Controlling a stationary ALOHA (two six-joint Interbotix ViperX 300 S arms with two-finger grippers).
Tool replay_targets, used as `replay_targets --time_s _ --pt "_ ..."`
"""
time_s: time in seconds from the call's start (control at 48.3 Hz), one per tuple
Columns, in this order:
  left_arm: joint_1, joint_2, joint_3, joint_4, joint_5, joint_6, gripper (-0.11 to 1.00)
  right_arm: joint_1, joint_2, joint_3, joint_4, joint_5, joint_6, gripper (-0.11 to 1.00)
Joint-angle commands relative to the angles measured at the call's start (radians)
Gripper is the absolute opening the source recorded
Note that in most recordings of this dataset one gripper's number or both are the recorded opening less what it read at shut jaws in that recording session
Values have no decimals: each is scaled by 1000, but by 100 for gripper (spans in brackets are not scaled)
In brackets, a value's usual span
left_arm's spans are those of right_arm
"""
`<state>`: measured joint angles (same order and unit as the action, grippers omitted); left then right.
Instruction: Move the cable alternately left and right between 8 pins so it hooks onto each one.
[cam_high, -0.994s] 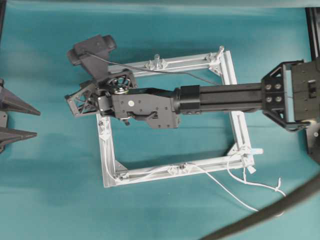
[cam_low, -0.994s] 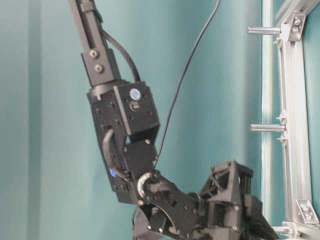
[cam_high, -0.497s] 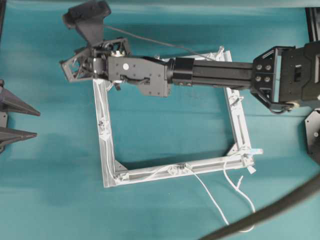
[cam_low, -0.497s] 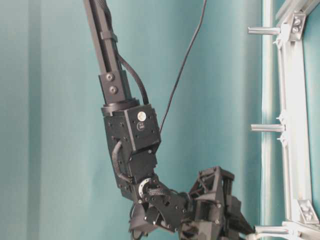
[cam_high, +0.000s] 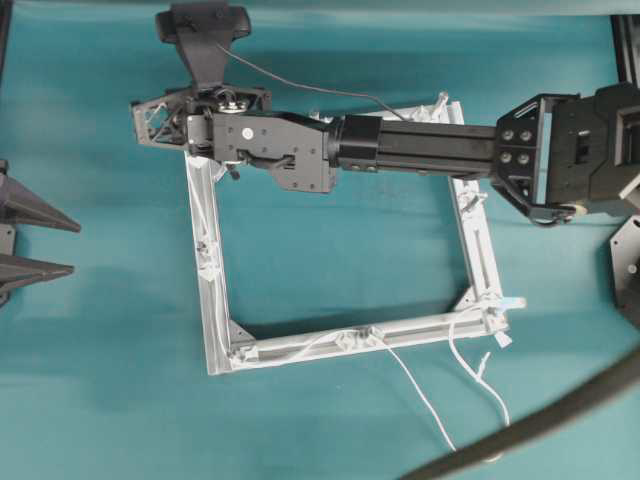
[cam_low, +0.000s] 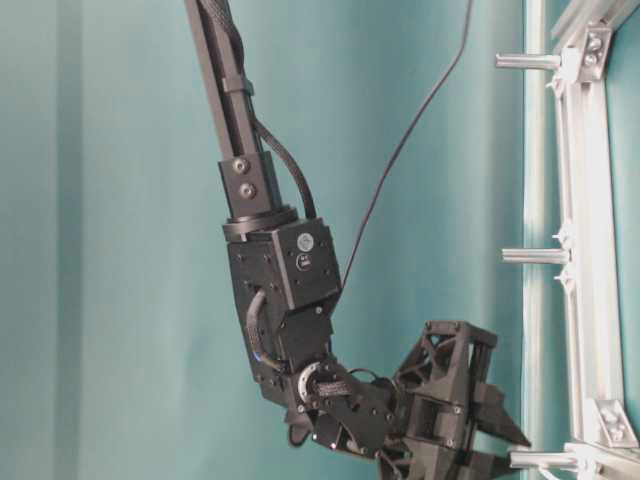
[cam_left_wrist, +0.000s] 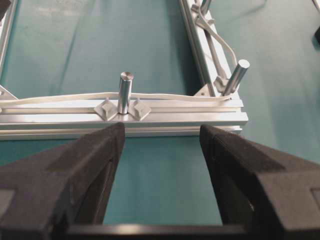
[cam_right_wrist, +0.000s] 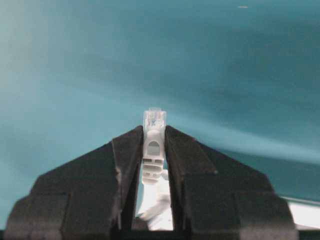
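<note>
Overhead view: the square aluminium frame (cam_high: 213, 300) takes up the middle of the teal table (cam_high: 330, 260), and the right arm reaches across to its 10 o'clock corner. The cable (cam_high: 430, 395) runs along the frame's left and bottom bars, with slack trailing off toward 5 o'clock. The right gripper (cam_right_wrist: 153, 150) is clamped on the cable's small white plug (cam_right_wrist: 154, 135), which sticks out past the fingertips. The left gripper (cam_left_wrist: 160, 165) sits parked at 9 o'clock with its jaws spread wide and nothing in them. Its wrist cam shows the cable passing behind one of the pins (cam_left_wrist: 124, 92). I'd guess the cable is light and floppy, so holding the rigid plug makes sense.
</note>
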<state>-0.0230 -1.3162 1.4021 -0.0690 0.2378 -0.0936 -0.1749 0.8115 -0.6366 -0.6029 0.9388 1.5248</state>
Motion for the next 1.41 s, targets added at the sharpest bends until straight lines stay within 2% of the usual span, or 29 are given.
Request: replay_targets --time_s 0.0,0.29,0.559,0.787,0.994,1.118,1.263,1.387 --pt "-5 12 -18 3 -3 -5 64 -5 -29 -25 -26 54 40 15" --pt "-5 12 -18 3 -3 -5 64 12 -34 -25 -87 100 199 15" --pt "-5 12 -18 3 -3 -3 64 66 -44 -18 -98 181 222 15" --pt "-5 12 -20 3 -3 -3 64 109 -69 18 -121 235 293 15" --pt "-5 11 -26 2 5 0 64 138 -137 144 -133 250 382 15" --pt "-5 11 -26 3 5 2 64 147 -192 235 -147 245 488 15" --pt "-5 11 -26 3 3 2 64 161 -255 348 -190 227 629 15" --pt "-5 11 -26 3 3 2 64 176 -293 428 -201 172 670 15"
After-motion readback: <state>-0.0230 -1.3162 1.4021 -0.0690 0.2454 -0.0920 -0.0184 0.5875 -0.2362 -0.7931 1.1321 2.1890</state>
